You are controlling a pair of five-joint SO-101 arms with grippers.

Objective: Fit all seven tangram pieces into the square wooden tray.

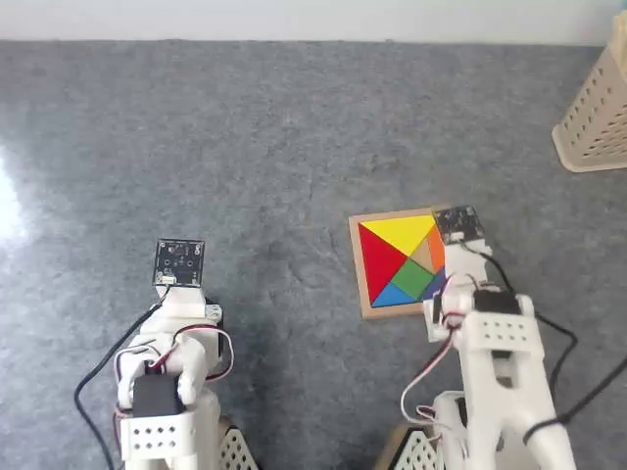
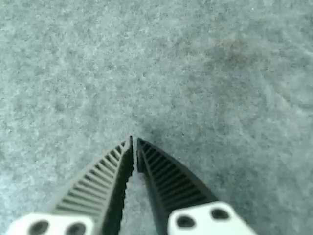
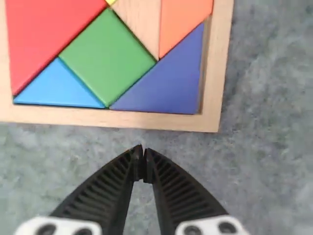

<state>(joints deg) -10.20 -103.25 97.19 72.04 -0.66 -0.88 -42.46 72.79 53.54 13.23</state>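
Note:
The square wooden tray lies right of centre on the grey carpet, holding a red triangle, yellow triangle, green square, blue triangle, a plain wood piece and an orange piece. The right wrist view shows the tray up close with the green square, red triangle, blue triangle, purple triangle, orange piece and wood piece lying flat inside. My right gripper is shut and empty just outside the tray's near edge. My left gripper is shut, empty, over bare carpet.
A beige perforated basket stands at the far right edge. The left arm sits at the lower left, the right arm at the lower right, partly covering the tray's right side. Grey carpet covers the table.

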